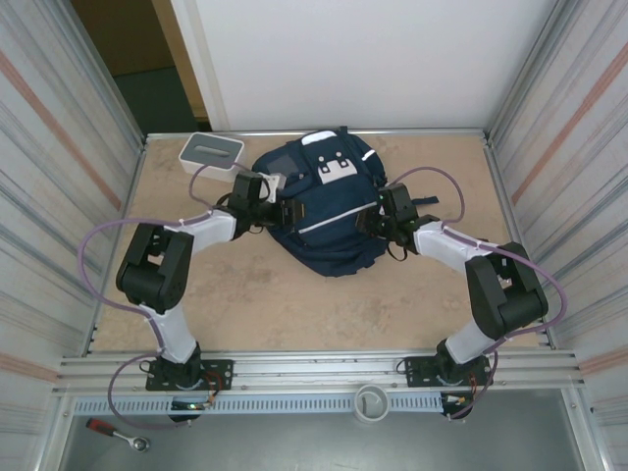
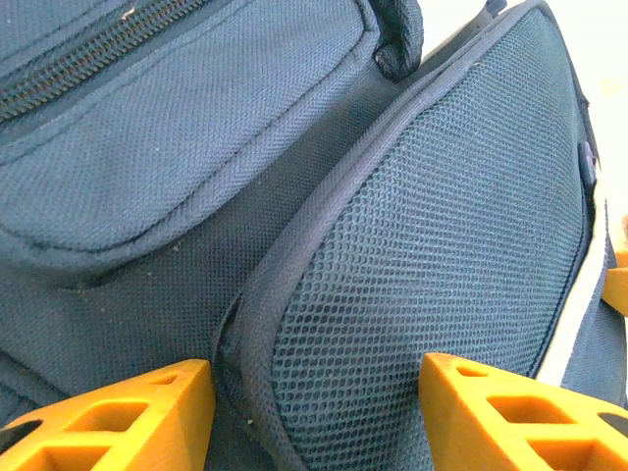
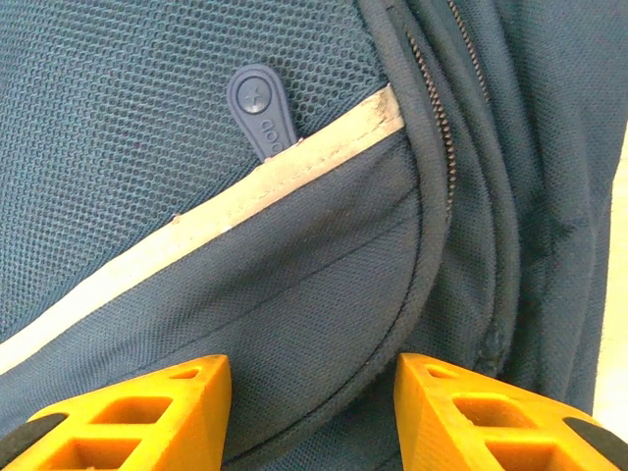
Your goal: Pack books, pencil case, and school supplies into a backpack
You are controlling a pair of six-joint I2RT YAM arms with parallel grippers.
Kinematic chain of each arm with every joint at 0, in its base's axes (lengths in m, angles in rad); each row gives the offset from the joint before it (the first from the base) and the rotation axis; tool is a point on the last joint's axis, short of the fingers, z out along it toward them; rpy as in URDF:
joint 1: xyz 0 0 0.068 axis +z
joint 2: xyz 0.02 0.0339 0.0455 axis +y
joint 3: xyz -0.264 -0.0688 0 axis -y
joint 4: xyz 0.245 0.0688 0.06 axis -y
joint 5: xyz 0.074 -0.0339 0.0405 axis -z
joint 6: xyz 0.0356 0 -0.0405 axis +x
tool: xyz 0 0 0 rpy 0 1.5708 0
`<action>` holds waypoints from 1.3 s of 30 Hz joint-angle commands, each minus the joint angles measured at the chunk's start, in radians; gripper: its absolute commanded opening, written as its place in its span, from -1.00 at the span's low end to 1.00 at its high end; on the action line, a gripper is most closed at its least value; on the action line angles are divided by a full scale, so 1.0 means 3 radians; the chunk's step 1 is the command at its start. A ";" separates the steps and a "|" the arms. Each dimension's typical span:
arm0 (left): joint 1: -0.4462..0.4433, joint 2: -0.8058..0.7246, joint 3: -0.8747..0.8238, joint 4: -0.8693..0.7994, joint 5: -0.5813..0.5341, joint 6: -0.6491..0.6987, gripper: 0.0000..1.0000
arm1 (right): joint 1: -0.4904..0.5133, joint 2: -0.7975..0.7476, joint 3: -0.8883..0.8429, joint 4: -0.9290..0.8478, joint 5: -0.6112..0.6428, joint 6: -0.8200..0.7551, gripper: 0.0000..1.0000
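We find the backpack [image 1: 319, 211] lying on the surface [image 1: 255, 314], toward its far side, with a gripper at each flank. The left gripper [image 2: 314, 392] is spread astride the edge of the mesh pocket [image 2: 442, 245] and the right gripper [image 3: 312, 388] is spread across a piped seam [image 3: 427, 255], neither visibly pinching. We judge the step to be steadying or closing it; the next move calls for a firm pinch of fabric near the zip pull [image 3: 260, 108].

The overhead camera looks down on the whole table [image 1: 255, 294]; both wrist cameras face its backpack [image 1: 324, 211] from very close.
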 commanded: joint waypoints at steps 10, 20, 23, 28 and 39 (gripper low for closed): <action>-0.0045 0.0065 0.0103 -0.0036 0.0263 0.0042 -0.34 | -0.0074 0.0213 0.0125 -0.0079 -0.0011 -0.0085 -0.07; -0.0338 -0.0231 -0.0393 0.0107 0.0169 -0.0065 -0.53 | -0.0168 0.0446 0.0455 -0.0218 0.0044 -0.0231 -0.07; -0.0490 -0.0357 -0.0545 0.0111 0.0130 -0.0093 -0.53 | -0.0195 0.0512 0.0589 -0.0300 0.0093 -0.0321 -0.07; -0.0878 -0.0422 -0.0642 0.0109 0.0208 -0.0159 -0.44 | -0.0305 0.0589 0.0802 -0.0418 0.0047 -0.0440 -0.07; -0.1081 -0.0594 -0.0823 0.0292 0.0149 -0.0364 -0.04 | -0.0396 0.0327 0.0905 -0.0710 0.0101 -0.0656 -0.03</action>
